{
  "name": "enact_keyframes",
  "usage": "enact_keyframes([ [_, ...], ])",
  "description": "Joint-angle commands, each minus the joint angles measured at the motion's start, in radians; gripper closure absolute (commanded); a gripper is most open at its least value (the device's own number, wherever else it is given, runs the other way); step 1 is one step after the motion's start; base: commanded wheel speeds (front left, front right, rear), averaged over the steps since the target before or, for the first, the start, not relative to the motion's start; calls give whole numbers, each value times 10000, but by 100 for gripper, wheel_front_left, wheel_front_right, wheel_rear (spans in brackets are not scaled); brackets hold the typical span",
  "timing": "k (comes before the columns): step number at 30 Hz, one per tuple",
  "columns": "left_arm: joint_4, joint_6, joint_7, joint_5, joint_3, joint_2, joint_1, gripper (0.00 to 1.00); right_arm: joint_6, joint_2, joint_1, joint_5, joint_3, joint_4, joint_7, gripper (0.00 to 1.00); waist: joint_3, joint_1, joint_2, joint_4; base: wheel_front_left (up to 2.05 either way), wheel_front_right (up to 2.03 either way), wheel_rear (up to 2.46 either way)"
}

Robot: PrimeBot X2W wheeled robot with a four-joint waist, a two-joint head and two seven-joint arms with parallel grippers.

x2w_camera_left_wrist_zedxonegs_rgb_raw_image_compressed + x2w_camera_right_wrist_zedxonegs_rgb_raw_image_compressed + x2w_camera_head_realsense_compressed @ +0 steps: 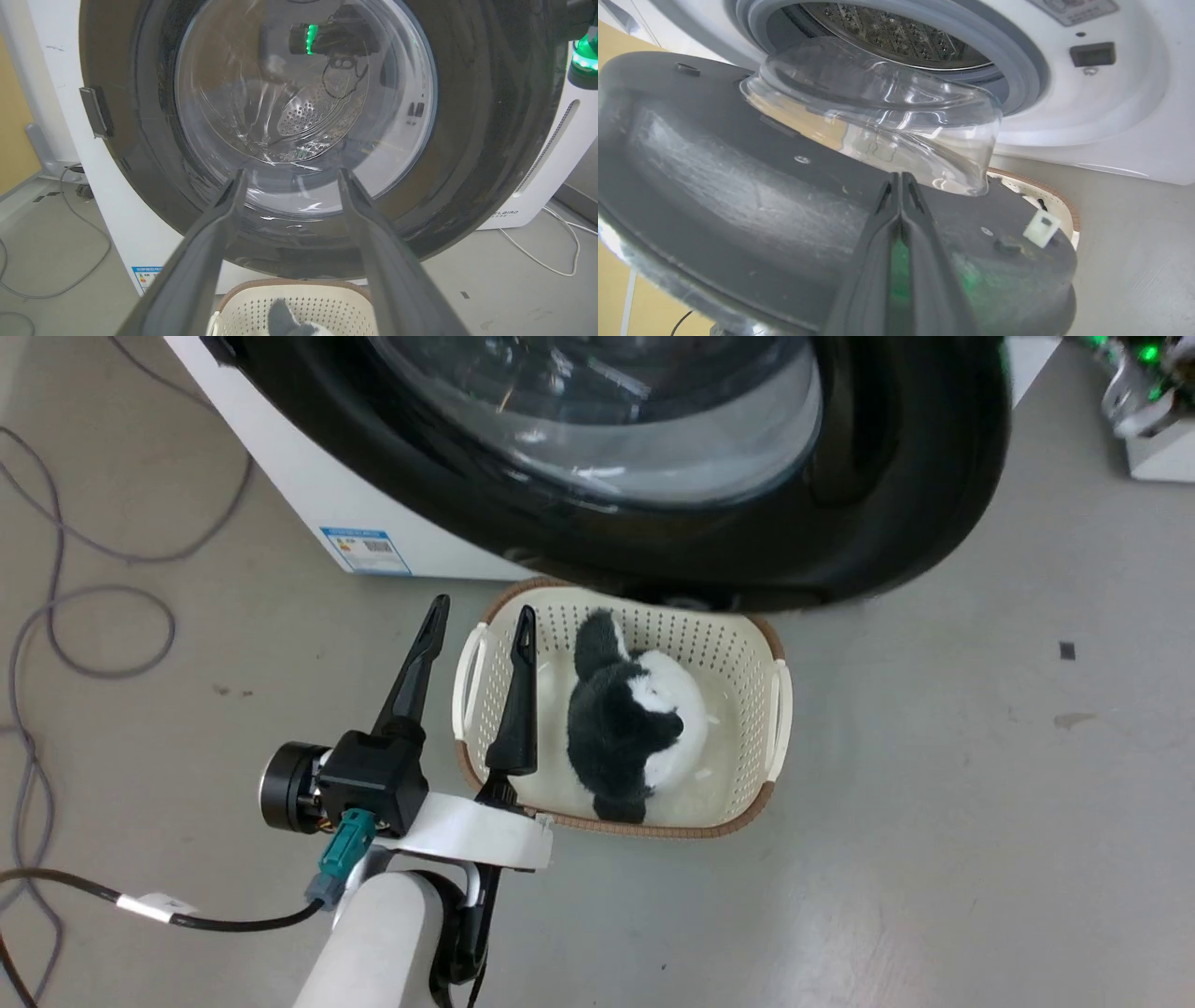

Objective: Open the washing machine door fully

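Observation:
The washing machine door [896, 495] is a glossy black disc with a bulging clear glass window; it stands swung out from the washer and hangs over the basket. In the left wrist view the washing machine door [490, 130] faces me with its outer side. My left gripper [478, 616] is open, empty, above the basket's left rim, short of the door; its fingers [369, 219] point at the door's lower part. My right gripper [900, 179] is shut, empty, on the door's inner side [738, 186], tips just below the glass bowl [887, 121].
A cream basket [747, 653] with a black-and-white plush toy [625, 719] sits on the floor under the door. The steel drum [896, 32] and grey rubber ring [1008, 56] are exposed. Cables [56, 616] lie on the floor at left. A white appliance [551, 177] stands at right.

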Motion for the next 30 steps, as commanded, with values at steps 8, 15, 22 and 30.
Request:
enact_keyframes([
  [8,360,-57,-53,-72,34,20,533,0,-4,-41,1560,402,-94,-661,453,100,-1000,0,0,43,0,0,0],
  [15,660,-146,-53,-70,92,20,1090,0,-4,-2,2975,728,-133,-1260,634,100,-1891,0,0,172,0,0,0],
  [22,845,-231,-53,0,158,20,1582,0,-4,144,4242,1082,-119,-1985,860,100,-2536,0,0,346,0,0,0],
  [30,984,-305,-53,77,224,20,2021,0,-4,266,5690,1294,122,-3207,1010,100,-2942,0,0,463,0,0,0],
])
